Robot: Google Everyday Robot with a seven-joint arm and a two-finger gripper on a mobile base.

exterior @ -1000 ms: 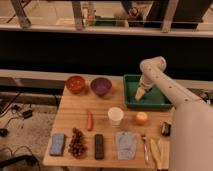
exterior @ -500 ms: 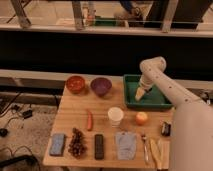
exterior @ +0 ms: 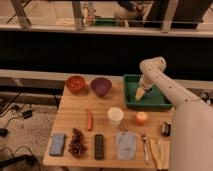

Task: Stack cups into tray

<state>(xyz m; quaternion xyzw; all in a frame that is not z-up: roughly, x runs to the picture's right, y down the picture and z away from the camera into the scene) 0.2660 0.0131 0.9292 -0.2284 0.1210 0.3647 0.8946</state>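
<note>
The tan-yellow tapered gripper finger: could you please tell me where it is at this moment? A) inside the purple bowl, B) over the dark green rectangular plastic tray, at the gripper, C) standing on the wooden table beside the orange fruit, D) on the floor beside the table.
B: the tan-yellow tapered gripper finger sits tilted at the gripper above the floor of the dark green rectangular plastic tray, while the cream-white tapered cup stands apart on the wooden table.

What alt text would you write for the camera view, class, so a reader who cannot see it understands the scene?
A white robot arm reaches over a wooden table, its gripper open over the dark green tray. A cream-white cup stands upright mid-table, apart from the tray, with a red-orange bowl and purple bowl behind it.
</note>
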